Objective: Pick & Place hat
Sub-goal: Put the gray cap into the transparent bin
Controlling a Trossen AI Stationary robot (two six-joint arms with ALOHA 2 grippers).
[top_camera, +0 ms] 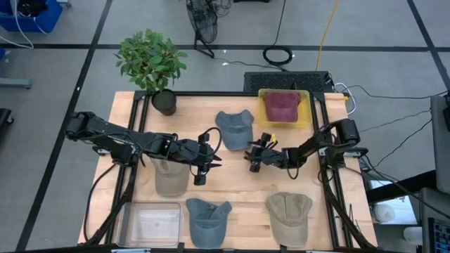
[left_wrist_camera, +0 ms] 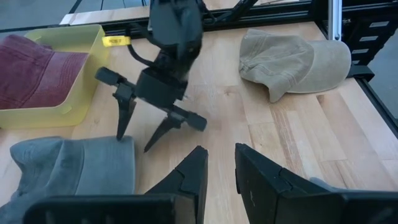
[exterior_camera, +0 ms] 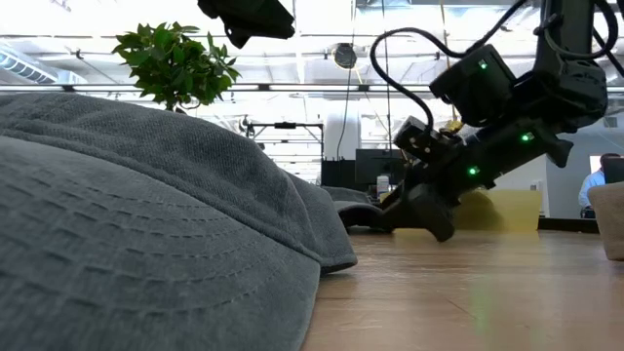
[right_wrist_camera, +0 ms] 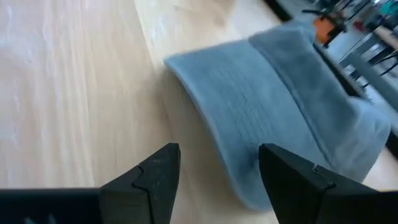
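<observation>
Left pincer (top_camera: 211,160) hangs over mid-tabletop (top_camera: 232,184) above bare wood; its fingers (left_wrist_camera: 189,177) stand a narrow gap apart and hold nothing. Under the arm behind it lies a tan cap (top_camera: 171,177); nearer the front edge, a clear bin (top_camera: 150,223) and a second grey-blue cap (top_camera: 208,218).

Just ahead of that pincer, toward the right arm, lies the grey-blue cap (top_camera: 235,128), crown on the wood and brim (right_wrist_camera: 230,134) pointing at the right pincer (top_camera: 255,156). It looks the likely hat to pick, though the task sentence does not say which.

Right pincer is low over the tabletop at the brim's edge, fingers (right_wrist_camera: 149,177) half open, the brim's rim between them in the wrist view; whether they touch it cannot be told. Nothing is pinched yet.

Handling, as a judgement: light woven cloth, soft crown that will sag and fold when lifted, not fragile, not slippery. The brim is the stiffest part and lies flat near the wood, so it is the sensible hold: one finger slid under, one on top. A grip on the crown would likely only bunch cloth.

Beyond the right pincer, a yellow tray (top_camera: 305,118) holds a maroon cap (top_camera: 281,105). Another tan cap (top_camera: 290,215) lies near the front edge.
</observation>
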